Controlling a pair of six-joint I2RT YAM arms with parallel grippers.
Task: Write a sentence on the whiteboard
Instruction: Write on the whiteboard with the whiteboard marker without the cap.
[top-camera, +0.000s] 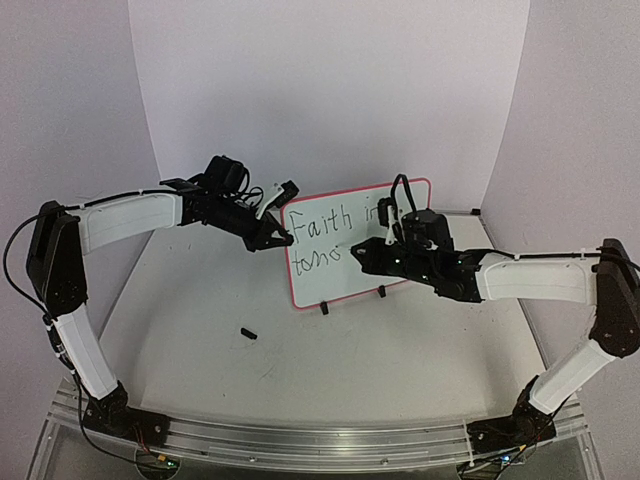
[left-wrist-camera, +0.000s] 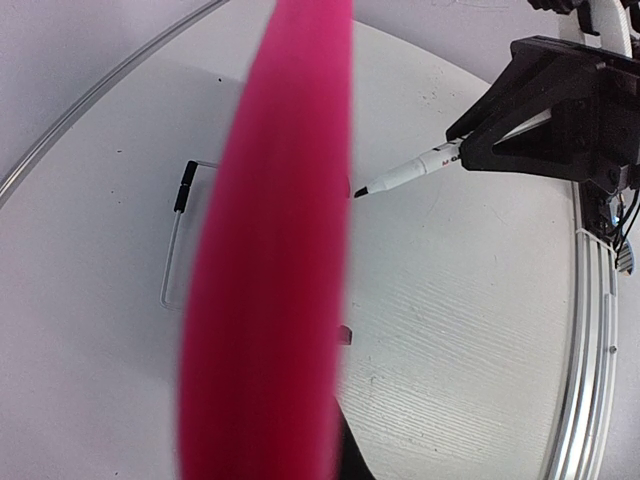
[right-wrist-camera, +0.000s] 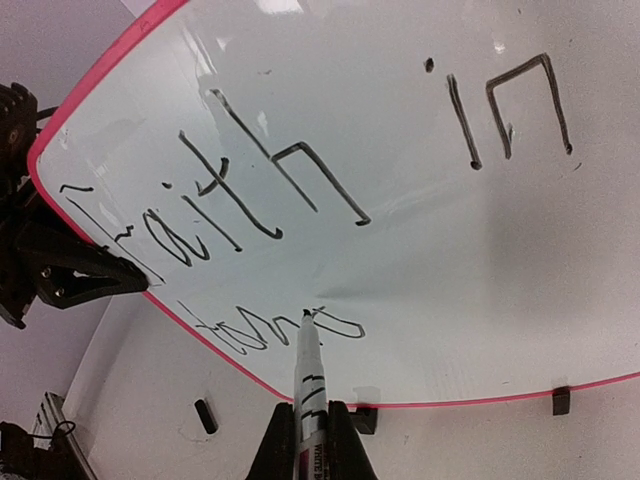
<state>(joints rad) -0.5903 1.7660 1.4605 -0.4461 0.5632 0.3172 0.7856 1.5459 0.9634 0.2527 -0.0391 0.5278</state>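
Observation:
The whiteboard (top-camera: 315, 285) stands upright on its black feet at the table's middle back, red-pink frame around it. The sentence (top-camera: 335, 215) reads "Faith in" with "tomo" begun below; it also shows in the right wrist view (right-wrist-camera: 260, 190). My right gripper (right-wrist-camera: 312, 412) is shut on a black marker (right-wrist-camera: 308, 365), whose tip touches the board (right-wrist-camera: 450, 260) at the last letter. My left gripper (top-camera: 283, 238) pinches the board's left edge. In the left wrist view the blurred pink frame (left-wrist-camera: 270, 250) hides the jaws, and the marker (left-wrist-camera: 410, 170) shows beyond it.
A small black marker cap (top-camera: 249, 333) lies on the table left of the board, also in the right wrist view (right-wrist-camera: 204, 415). White walls enclose the back and sides. The arm bases sit on a metal rail (top-camera: 320, 435) at the near edge.

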